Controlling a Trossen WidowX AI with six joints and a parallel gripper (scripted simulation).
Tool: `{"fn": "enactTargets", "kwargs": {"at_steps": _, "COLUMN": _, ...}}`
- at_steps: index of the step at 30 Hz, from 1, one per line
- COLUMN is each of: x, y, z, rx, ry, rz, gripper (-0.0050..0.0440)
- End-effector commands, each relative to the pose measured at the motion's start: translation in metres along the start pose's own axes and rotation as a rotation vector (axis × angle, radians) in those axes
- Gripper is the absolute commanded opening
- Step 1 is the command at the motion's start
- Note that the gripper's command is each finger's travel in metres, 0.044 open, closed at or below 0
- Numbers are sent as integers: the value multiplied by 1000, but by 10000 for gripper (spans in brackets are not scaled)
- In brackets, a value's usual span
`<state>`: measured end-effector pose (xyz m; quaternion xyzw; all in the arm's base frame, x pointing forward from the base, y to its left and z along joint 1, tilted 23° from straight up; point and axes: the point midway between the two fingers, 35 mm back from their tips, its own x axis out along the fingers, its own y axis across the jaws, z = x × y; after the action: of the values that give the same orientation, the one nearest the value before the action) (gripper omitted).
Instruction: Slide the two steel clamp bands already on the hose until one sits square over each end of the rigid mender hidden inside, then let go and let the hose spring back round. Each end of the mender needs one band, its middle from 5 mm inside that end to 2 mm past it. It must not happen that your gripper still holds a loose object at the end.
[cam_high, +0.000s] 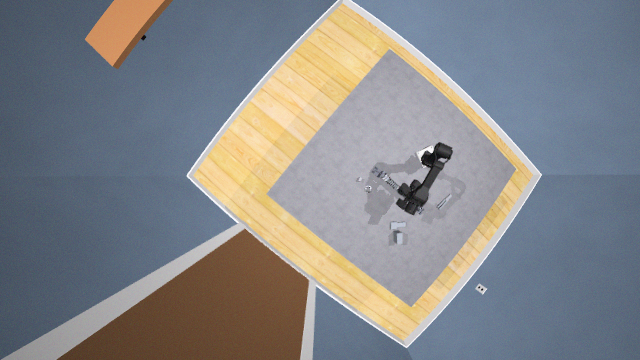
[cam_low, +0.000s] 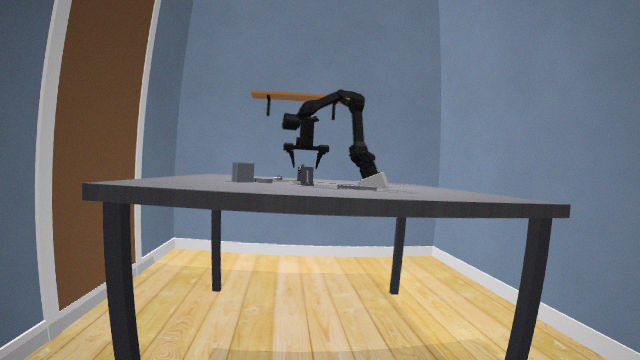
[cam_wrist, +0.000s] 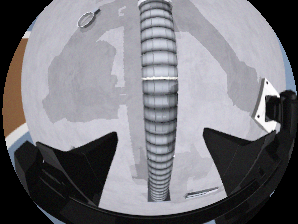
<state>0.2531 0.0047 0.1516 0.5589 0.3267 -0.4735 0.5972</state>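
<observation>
A ribbed grey hose (cam_wrist: 157, 90) lies on the table and runs straight up the middle of the wrist view. One steel clamp band (cam_wrist: 158, 80) crosses it at mid length. My gripper (cam_wrist: 161, 135) is wide open and empty, raised above the hose, one dark finger on each side of it. In the exterior view the gripper (cam_low: 305, 160) hangs just over the hose end (cam_low: 305, 175). In the top view the hose (cam_high: 387, 179) lies left of the arm (cam_high: 425, 182).
A grey block (cam_low: 243, 171) stands at the left. A flat tool (cam_low: 350, 187) lies near the arm's white base (cam_low: 375, 180).
</observation>
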Motion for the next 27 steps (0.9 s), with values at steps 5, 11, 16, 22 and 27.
{"fn": "enactTargets", "kwargs": {"at_steps": 5, "x": 42, "y": 1, "z": 1, "rx": 2, "ry": -5, "rz": 3, "gripper": 440}}
{"fn": "enactTargets", "kwargs": {"at_steps": 11, "x": 44, "y": 0, "z": 1, "rx": 2, "ry": -5, "rz": 3, "gripper": 440}}
{"fn": "enactTargets", "kwargs": {"at_steps": 16, "x": 44, "y": 0, "z": 1, "rx": 2, "ry": -5, "rz": 3, "gripper": 368}}
{"fn": "enactTargets", "kwargs": {"at_steps": 22, "x": 44, "y": 0, "z": 1, "rx": 2, "ry": -5, "rz": 3, "gripper": 224}}
{"fn": "enactTargets", "kwargs": {"at_steps": 27, "x": 44, "y": 0, "z": 1, "rx": 2, "ry": -5, "rz": 3, "gripper": 180}}
